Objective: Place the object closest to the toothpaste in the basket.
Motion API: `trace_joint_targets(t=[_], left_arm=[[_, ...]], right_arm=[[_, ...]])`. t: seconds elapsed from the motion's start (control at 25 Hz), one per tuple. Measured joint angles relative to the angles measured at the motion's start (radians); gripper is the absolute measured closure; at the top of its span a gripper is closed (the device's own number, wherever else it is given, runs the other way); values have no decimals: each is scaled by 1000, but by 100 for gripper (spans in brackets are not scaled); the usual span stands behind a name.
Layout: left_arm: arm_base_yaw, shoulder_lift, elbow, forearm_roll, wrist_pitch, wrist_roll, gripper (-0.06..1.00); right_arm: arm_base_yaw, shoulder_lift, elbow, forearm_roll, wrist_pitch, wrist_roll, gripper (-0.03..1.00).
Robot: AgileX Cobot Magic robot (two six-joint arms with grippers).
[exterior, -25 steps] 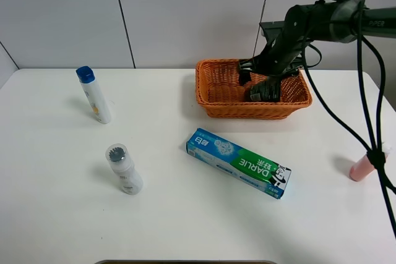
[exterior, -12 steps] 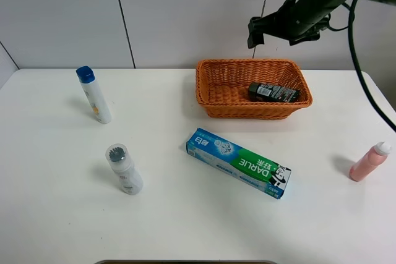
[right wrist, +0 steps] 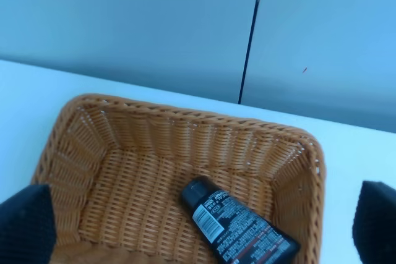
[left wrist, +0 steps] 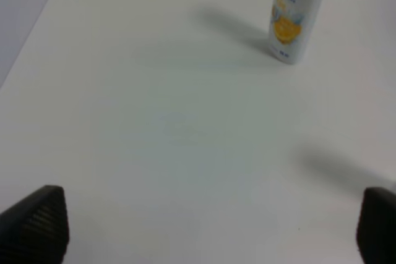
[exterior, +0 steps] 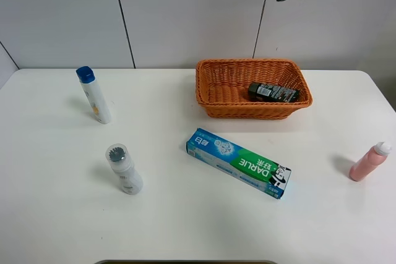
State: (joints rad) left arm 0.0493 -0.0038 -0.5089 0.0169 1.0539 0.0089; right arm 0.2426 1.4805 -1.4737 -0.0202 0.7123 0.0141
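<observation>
Black flat tube point(exterior: 274, 93) lies on its side inside the woven wicker basket point(exterior: 210, 72), near its right end. Glossy toothpaste box point(exterior: 239, 162) on white table point(exterior: 185, 214). Right gripper point(right wrist: 198, 224) jaws wide apart, empty; left gripper point(left wrist: 210, 224) likewise spread, empty.

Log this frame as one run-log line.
black tube lying in basket | right gripper open, raised above | left gripper open, idle | toothpaste on table
</observation>
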Motion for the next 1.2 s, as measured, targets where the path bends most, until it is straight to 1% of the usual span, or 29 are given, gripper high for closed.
trace_joint_targets(t=[0.12,0.56,0.8,1.0,1.08,1.2], left_arm=[[0,0,0,0,0,0,0],[0,0,0,0,0,0,0],[0,0,0,0,0,0,0],[0,0,0,0,0,0,0],[0,0,0,0,0,0,0],[0,0,0,0,0,0,0]], right_arm=[[0,-90,13,1,41,0,-2],[0,-367,17,1,240,-2,-2],[0,-497,21,-1,393,-29,-2],[0,-620,21,1,429,-37,-2],[-11,-667,21,2,456,-37,-2],[-79,-744,21,1,498,-41,-2]])
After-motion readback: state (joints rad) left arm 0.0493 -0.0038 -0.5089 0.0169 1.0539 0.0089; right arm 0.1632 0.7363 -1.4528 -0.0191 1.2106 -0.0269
